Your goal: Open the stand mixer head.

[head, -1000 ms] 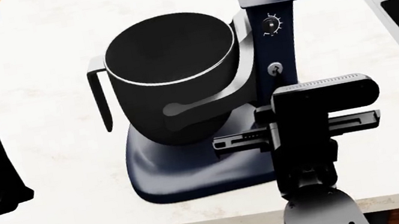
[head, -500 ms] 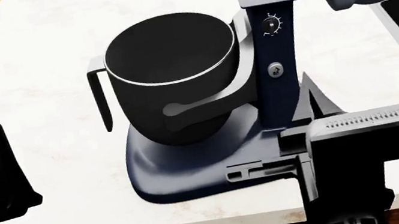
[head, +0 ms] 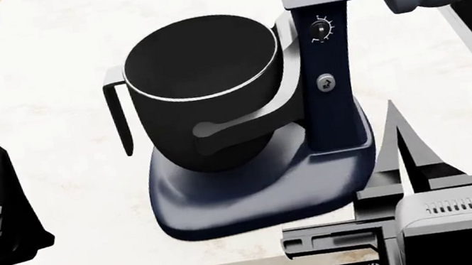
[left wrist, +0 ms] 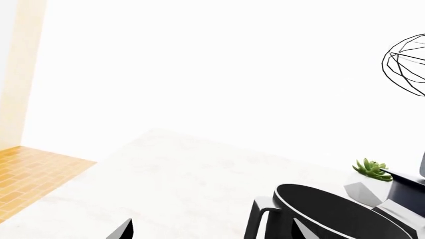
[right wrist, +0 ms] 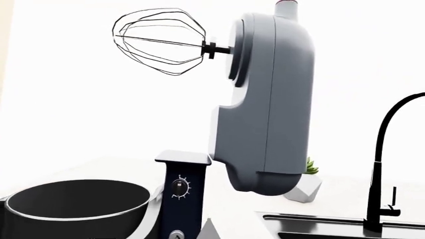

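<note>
Grey stand mixer head (right wrist: pixel 269 99) stands tipped fully up, whisk (right wrist: pixel 159 42) clear of the bowl (head: pixel 205 87), so opening looks done; both grippers' spread can't be told.

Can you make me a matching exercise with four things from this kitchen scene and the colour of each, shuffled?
Things:
1. stand mixer head
2. mixing bowl
3. mixer column with knob
4. faucet

Colours:
A. black
B. light grey
C. navy blue
D. dark grey

Pairs: 1-B, 2-D, 3-C, 4-A
</note>
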You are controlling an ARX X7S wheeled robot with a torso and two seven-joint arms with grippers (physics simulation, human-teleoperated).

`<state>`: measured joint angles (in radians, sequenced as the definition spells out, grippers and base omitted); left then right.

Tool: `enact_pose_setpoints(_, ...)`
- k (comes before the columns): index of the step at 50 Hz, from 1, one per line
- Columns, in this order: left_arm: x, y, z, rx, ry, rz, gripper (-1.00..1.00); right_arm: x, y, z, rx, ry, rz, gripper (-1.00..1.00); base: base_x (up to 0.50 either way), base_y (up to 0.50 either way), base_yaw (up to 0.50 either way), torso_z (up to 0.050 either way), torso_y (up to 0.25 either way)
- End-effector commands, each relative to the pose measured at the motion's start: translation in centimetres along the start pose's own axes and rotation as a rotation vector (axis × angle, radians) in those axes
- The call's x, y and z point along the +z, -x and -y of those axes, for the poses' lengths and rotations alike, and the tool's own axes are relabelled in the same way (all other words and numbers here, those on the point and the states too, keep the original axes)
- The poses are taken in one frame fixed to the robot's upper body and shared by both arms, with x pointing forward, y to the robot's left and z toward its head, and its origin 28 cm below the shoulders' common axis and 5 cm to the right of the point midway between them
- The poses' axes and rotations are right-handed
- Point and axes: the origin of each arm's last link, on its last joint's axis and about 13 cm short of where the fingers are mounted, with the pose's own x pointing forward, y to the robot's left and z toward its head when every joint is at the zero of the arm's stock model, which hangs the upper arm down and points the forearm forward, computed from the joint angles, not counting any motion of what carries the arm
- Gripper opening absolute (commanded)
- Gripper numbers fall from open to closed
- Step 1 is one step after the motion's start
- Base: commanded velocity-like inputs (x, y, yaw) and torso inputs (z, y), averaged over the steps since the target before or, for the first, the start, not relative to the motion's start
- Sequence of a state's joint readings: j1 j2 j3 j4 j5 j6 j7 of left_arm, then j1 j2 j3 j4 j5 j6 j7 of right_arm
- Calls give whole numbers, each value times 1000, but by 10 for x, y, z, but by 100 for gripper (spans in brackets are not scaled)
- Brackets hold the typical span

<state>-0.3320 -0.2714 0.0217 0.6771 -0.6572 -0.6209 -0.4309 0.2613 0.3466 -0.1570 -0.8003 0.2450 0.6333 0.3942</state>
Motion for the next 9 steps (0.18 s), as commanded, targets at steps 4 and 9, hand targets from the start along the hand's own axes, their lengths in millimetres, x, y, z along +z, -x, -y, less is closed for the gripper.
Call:
enact_pose_setpoints(4, -1, 0, -1, 0, 0, 0, 100, -1, 4, -1, 19, 11, 1, -100, 0, 0, 0, 0, 0)
enact_pose_setpoints(9, 0, 0, 0, 1, 1, 0, 100, -1, 4, 0, 19, 9, 1, -100, 0, 0, 0, 0, 0)
